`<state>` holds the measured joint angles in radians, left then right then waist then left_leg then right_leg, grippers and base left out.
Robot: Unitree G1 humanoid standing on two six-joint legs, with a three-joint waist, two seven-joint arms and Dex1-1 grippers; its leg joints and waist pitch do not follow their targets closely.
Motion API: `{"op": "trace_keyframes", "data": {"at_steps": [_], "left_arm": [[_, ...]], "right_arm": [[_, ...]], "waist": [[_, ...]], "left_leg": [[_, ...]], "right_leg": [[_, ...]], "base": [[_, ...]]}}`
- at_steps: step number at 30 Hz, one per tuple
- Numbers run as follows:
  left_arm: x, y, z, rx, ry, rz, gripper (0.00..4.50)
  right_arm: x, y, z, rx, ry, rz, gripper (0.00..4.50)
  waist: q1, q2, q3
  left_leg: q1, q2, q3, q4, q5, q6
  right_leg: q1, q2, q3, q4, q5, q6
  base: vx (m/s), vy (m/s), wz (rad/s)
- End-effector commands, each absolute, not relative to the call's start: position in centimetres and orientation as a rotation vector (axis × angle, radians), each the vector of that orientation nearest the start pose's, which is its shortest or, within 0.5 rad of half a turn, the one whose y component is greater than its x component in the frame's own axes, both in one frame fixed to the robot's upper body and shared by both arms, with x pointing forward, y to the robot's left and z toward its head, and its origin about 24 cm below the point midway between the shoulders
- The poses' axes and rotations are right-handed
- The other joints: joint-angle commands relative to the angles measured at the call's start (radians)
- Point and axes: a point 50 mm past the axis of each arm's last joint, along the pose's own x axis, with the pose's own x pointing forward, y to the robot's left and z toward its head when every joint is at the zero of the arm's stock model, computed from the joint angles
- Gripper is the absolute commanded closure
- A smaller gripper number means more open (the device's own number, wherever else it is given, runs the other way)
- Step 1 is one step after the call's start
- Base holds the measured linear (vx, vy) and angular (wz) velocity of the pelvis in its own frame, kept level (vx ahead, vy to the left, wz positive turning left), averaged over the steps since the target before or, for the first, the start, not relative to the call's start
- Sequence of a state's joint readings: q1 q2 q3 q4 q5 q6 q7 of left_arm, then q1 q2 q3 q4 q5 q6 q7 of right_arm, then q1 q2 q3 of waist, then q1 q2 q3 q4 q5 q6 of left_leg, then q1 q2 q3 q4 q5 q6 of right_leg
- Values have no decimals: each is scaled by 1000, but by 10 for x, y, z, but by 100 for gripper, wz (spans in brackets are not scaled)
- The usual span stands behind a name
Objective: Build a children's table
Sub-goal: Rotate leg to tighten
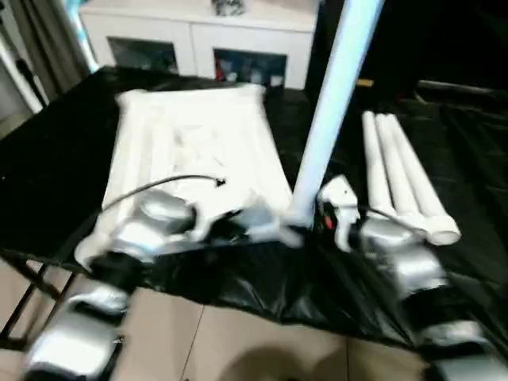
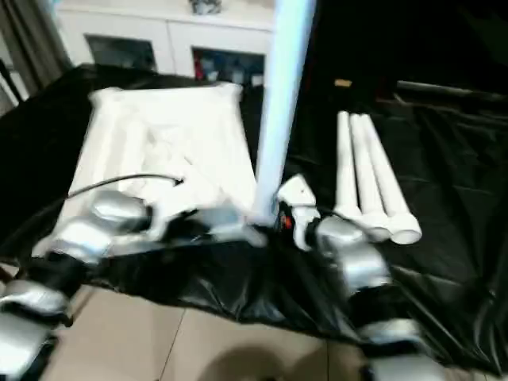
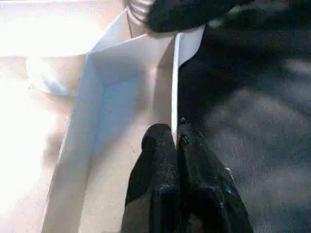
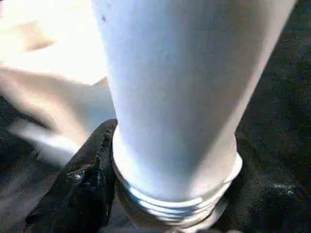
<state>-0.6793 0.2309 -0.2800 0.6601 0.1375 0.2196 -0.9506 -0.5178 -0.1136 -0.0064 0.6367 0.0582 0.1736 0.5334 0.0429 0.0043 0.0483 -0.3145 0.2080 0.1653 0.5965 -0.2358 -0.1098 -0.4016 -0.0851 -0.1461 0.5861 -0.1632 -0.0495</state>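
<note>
**Seating the first leg in a corner socket**

Standing nearly upright, one leg [image 1: 329, 103] is meeting the near right corner of the tabletop [image 1: 198, 151], which is lying ribbed side up on the black-draped table [image 1: 48, 175]. The left gripper [image 3: 175, 145] is pinching the top's thin edge wall, fingers closed on it. The right gripper [image 4: 104, 194] is sitting around the leg's threaded base, jaws set wide against it. Three spare legs [image 1: 401, 175] are lying together to the right. Next, I judge, the leg is needing twisting home while the top is being braced.
</note>
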Motion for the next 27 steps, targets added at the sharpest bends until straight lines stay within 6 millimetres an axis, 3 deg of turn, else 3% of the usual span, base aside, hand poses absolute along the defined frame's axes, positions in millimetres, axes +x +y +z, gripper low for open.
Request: {"op": "trace_keyframes", "data": {"at_steps": [1, 5, 8, 11, 12, 18, 22, 25, 27], "left_arm": [[337, 64, 61, 436, 382, -1133, 450], [332, 54, 57, 464, 381, -1147, 450], [330, 52, 56, 465, 380, -1156, 450], [328, 55, 55, 468, 371, -1177, 450], [328, 56, 55, 466, 372, -1174, 450], [316, 78, 56, 457, 340, -1323, 450], [310, 94, 58, 475, 353, -1404, 450], [310, 102, 59, 492, 366, -1431, 450], [309, 106, 59, 500, 379, -1448, 450]], "right_arm": [[321, -72, 14, 80, 386, 698, 174], [323, -61, 19, 118, 353, 683, 174], [322, -60, 20, 134, 346, 689, 104], [322, -64, 21, 117, 335, 705, 94], [322, -65, 22, 98, 329, 702, 68], [317, -94, 30, -9, 290, 871, 68], [309, -109, 33, -90, 304, 1024, 68], [306, -113, 36, -109, 309, 1093, 68], [303, -116, 38, -115, 318, 1141, 68]], "waist": [[-2, 3, -59], [-8, 4, -58], [-9, 6, -57], [-11, 5, -59], [-10, 6, -59], [-11, 7, -69], [-9, 5, -75], [-3, 4, -71], [1, 5, -69]], "left_leg": [[-15, 15, -1, -70, -121, 51], [-16, 15, -2, -70, -141, 66], [-17, 16, -3, -71, -143, 71], [-18, 18, -4, -72, -146, 76], [-18, 19, -5, -73, -143, 76], [-29, 24, -6, -68, -70, 105], [-25, 26, -2, -57, 23, 163], [-26, 28, -1, -58, 17, 175], [-25, 29, 0, -60, 0, 162]], "right_leg": [[59, -69, 61, -95, -428, -93], [57, -69, 59, -99, -441, -84], [58, -69, 57, -100, -441, -81], [58, -70, 59, -97, -419, -90], [58, -70, 60, -95, -409, -94], [68, -72, 68, -67, -234, -159], [67, -71, 75, -37, -32, -238], [68, -71, 76, -36, -53, -240], [69, -71, 75, -40, -92, -230]], "base": [[0, 0, 0], [0, 0, 0], [0, 0, 0], [0, 0, 0], [0, 0, 0], [0, 0, 0], [13, 0, 0], [0, 0, 0], [0, 0, 0]]}}
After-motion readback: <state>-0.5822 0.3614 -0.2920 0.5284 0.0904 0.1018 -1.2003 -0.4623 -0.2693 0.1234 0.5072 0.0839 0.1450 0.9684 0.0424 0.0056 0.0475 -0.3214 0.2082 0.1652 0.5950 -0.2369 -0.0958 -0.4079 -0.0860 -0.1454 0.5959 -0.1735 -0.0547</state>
